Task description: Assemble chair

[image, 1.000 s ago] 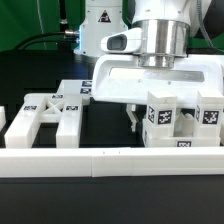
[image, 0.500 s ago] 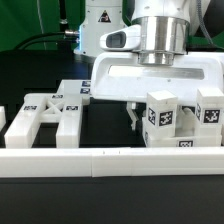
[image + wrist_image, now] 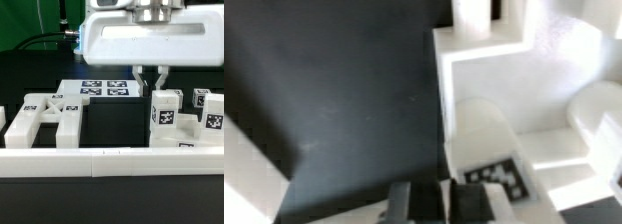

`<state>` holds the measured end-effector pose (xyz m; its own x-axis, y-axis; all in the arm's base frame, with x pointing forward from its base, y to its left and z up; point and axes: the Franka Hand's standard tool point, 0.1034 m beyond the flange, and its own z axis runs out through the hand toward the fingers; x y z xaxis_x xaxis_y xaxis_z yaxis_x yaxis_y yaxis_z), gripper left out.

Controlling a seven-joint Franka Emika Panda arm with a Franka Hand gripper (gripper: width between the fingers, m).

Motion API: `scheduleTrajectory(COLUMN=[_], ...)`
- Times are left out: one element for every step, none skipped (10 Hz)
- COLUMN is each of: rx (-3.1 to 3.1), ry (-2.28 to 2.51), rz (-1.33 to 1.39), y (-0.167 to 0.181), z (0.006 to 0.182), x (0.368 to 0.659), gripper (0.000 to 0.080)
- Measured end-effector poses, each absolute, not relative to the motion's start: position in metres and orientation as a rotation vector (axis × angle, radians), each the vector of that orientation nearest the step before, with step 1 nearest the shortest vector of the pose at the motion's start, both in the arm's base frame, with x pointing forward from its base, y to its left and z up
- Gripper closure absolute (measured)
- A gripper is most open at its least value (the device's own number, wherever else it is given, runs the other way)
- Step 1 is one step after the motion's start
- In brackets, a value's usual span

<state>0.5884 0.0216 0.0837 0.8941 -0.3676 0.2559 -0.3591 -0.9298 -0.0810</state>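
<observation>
The chair [image 3: 60, 122] is not yet one piece. Its cross-braced frame [image 3: 45, 112] lies flat toward the exterior view's left. Two square posts stand upright toward the right, the nearer post [image 3: 166, 110] just beside the second post [image 3: 212, 112], with tags facing the camera, I judge so they can be tracked. All of them sit just behind the long rail [image 3: 110, 160], which I take to be a stop that keeps the parts lined up on the black table [image 3: 110, 128]. The marker board [image 3: 105, 88] lies flat farther back, between the two groups. My gripper [image 3: 150, 82] hangs behind the nearer post, apart from it, fingers clenched together with nothing between them. In the wrist view the fingers [image 3: 404, 205] show shut, with a tagged post [image 3: 491, 165] just beyond them. With the jaws closed I can only nudge a part, so I would reopen them before any pick.
</observation>
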Motion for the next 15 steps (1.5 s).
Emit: scheduleTrajectory(rx=[-3.028,-3.033,-3.032,-3.034,-3.045,-3.054,-3.054,-3.054,-3.059,-3.067,-3.069,-3.07,-3.077,-3.079,-3.08], ry=[0.578,0.575,0.577,0.576,0.562,0.55,0.58,0.61,0.619,0.629,0.637,0.649,0.647,0.646,0.645], rz=[-0.45,-0.44,-0.442,-0.439,-0.427,-0.426,-0.424,-0.414,-0.409,-0.409,-0.412,-0.418,-0.412,-0.409,-0.411], y=[0.021,0.022,0.021,0.023,0.028,0.031,0.034,0.04,0.043,0.041,0.039,0.039,0.039,0.038,0.037], z=[0.082,0.078,0.079,0.076,0.068,0.061,0.051,0.039,0.031,0.022,0.018,0.013,0.008,0.007,0.007], x=[0.59,0.588,0.589,0.588,0.587,0.588,0.586,0.585,0.585,0.584,0.582,0.58,0.578,0.577,0.578], gripper=[0.0785,0.0799,0.0799,0.0707,0.0567,0.0432,0.0252,0.0252,0.0182,0.0156,0.0151,0.0151,0.015,0.015,0.0158])
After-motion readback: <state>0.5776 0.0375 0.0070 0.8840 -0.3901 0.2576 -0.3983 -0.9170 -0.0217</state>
